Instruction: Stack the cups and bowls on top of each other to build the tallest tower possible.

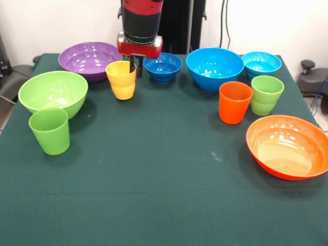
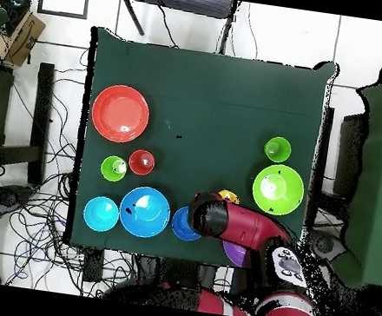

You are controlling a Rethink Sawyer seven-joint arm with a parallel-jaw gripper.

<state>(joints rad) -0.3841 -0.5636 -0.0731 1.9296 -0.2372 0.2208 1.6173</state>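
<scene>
With the orange bowl (image 1: 287, 147) and green cup (image 1: 49, 130) nearest me and nothing stacked yet, the yellow cup (image 1: 121, 79) stands upright farther back on the tabletop (image 1: 154, 174), the gripper (image 1: 137, 62) right above its far rim, one finger dipping inside, jaws apparently open.

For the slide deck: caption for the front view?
Sawyer gripper at the yellow cup; bowls and cups spread unstacked across the green table.

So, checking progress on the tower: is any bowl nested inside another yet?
No: in the front view the purple bowl, blue bowl and orange bowl each sit alone on the table.
</scene>
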